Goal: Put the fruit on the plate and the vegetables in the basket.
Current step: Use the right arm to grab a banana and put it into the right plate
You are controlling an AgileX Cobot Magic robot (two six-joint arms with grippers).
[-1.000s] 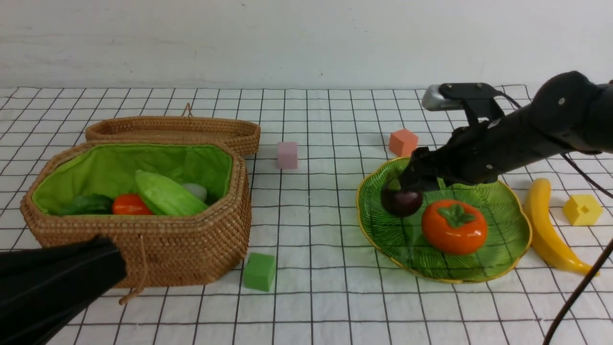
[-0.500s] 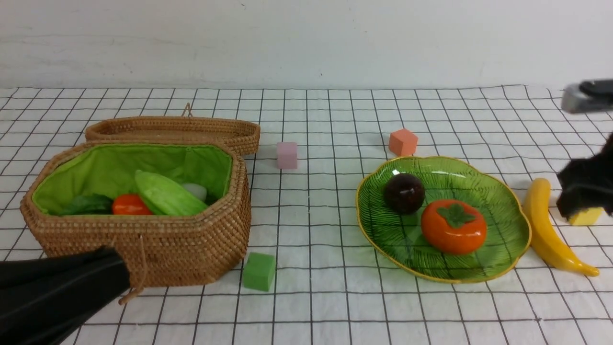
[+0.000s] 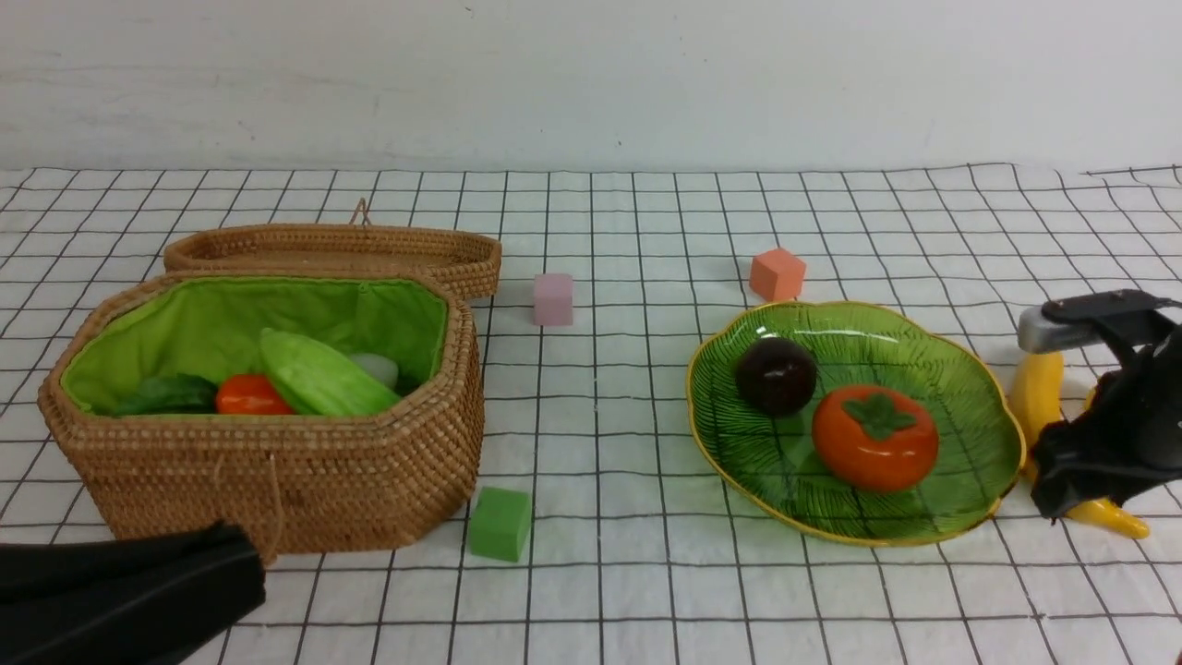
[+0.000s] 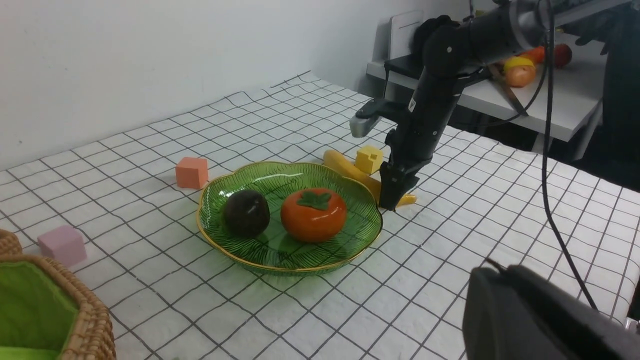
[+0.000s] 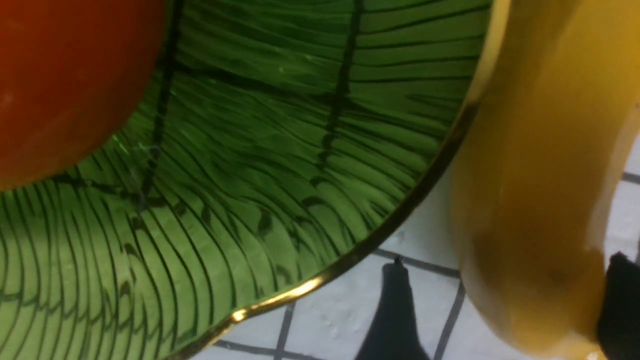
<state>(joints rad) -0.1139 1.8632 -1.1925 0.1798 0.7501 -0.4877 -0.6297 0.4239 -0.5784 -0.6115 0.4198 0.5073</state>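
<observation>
Two black fingers of the right gripper (image 3: 1071, 494) stand apart astride the near end of the curved yellow toy banana (image 3: 1039, 392), one finger tip (image 5: 395, 310) on the cloth between banana and dish, the other on the fruit's far side; whether they press on it cannot be told, and the banana lies on the white grid-lined tablecloth (image 3: 646, 591) just beside the right rim of the wide translucent green glass plate with wavy yellow edge (image 3: 970, 369). On that plate sit the round orange persimmon with green leaf cap (image 3: 874, 437) and the dark purple mangosteen (image 3: 776, 375), close together. A small yellow foam cube (image 4: 369, 159) rests just beyond the banana, an orange cube (image 3: 777, 274) behind the plate, a pink cube (image 3: 553, 298) farther left, and a green cube (image 3: 500, 523) near the front corner of the deep woven rattan basket with bright green lining (image 3: 277, 480), which holds the bumpy light-green gourd (image 3: 319, 374), the orange carrot (image 3: 249, 395) and a white radish (image 3: 379, 368). The flat rattan lid (image 3: 332, 249) lies behind the basket. The left gripper (image 4: 540, 320) is closed, well above the table at the near left
</observation>
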